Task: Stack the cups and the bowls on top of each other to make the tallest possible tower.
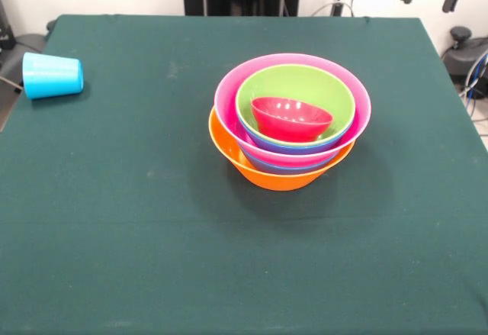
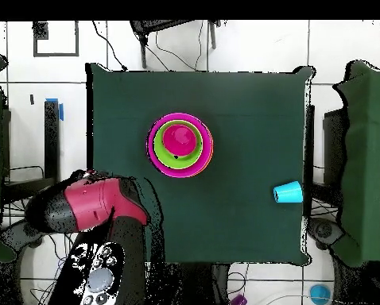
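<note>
Bowls (image 1: 290, 121) nested, red bowl (image 1: 291, 118) innermost; light-blue cup (image 1: 52, 75) tipped over, well apart at worktop (image 1: 152, 220) edge. Fingers' state impossible to tell. Judged next: fetching cup, setting atop.

table (image 1: 152, 220): green cloth | orange bowl (image 1: 267, 173) mid-table | cup (image 1: 52, 75) on side, edge

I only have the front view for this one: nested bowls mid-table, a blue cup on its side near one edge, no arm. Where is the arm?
Observer: Overhead, the arm is folded by the table corner on the base side, apart from the bowls.
Operator: Is the pincer holding anything?
Observer: I cannot make out the pincer; only the arm's red and black body shows.
Operator: Is the cup near the arm?
Observer: No. The cup lies by the opposite side edge, with the bowls between them.
</note>
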You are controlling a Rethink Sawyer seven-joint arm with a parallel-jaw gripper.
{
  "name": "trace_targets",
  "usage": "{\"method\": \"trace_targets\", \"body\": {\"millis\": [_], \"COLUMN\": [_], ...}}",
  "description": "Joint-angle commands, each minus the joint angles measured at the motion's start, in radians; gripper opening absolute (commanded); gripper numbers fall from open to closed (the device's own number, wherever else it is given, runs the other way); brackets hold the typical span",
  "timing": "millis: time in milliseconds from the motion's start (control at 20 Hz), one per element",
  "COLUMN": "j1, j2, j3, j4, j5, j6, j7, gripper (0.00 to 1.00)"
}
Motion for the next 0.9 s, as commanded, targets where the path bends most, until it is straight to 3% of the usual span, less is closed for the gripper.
{"method": "trace_targets", "body": {"millis": [50, 900], "j1": [-0.050, -0.115], "j2": [0.015, 0.002], "j3": [0.151, 0.235], "j4": [-0.058, -0.068], "j5": [-0.210, -0.312], "j6": [0.068, 0.080], "j7": [-0.321, -0.262], "gripper": [1.00, 1.00]}}
